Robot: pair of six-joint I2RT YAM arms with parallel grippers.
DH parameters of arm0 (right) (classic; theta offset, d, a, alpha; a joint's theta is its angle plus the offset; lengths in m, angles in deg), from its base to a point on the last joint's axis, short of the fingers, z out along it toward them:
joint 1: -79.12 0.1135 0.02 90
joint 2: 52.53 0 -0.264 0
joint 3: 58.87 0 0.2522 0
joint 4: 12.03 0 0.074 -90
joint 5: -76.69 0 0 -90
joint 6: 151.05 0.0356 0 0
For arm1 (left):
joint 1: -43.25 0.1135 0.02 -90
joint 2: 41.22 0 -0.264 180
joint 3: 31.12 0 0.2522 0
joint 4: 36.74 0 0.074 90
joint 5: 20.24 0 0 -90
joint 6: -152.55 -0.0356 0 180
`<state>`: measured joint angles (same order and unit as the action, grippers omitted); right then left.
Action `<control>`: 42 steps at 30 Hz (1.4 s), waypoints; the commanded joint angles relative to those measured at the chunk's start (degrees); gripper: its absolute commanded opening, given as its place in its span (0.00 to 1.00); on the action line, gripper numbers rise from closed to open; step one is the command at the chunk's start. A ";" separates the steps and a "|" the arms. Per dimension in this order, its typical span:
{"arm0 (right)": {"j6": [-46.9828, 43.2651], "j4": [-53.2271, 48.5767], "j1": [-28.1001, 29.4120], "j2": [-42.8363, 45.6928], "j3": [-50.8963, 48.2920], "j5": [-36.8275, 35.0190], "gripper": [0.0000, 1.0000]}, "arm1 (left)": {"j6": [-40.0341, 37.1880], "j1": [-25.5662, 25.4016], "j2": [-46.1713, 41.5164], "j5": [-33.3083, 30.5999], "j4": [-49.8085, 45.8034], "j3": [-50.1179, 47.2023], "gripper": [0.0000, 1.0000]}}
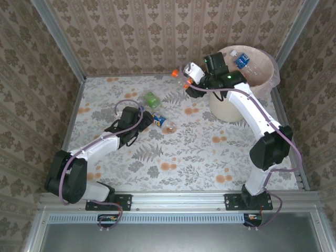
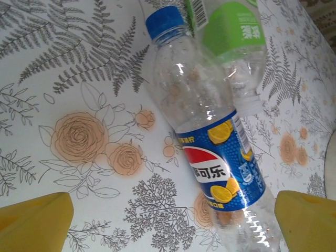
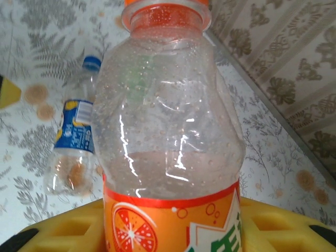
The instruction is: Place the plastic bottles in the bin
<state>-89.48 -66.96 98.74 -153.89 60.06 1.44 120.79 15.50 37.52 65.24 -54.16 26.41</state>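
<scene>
My right gripper hangs just left of the cream bin, shut on an orange-labelled plastic bottle with an orange cap, which points left in the top view. The yellow pads press its label on both sides. A blue-labelled bottle with a blue cap lies on the table. My left gripper is open over its lower end, closer to the right fingertip. A green-labelled bottle lies just beyond it. At least one blue-labelled bottle lies inside the bin.
The flowered tablecloth covers the table, bounded by wallpapered walls and an aluminium frame. The bin stands in the far right corner. The blue-labelled bottle also appears on the cloth in the right wrist view.
</scene>
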 commanded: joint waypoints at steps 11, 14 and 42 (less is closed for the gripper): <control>22.79 0.26 -11.29 5.02 5.93 7.61 0.45 | -1.98 -0.99 -1.14 -1.45 -1.36 3.82 1.00; 25.71 0.48 -14.82 5.71 7.26 11.25 0.46 | -2.01 -1.08 -1.14 -1.62 -1.61 4.17 1.00; 31.13 0.80 -21.59 7.10 8.47 -5.06 1.00 | -9.11 -1.87 4.58 -6.94 -12.35 17.39 1.00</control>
<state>-62.90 -72.09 77.03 -153.89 74.09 -2.89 116.26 13.97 39.72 61.66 -60.69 38.72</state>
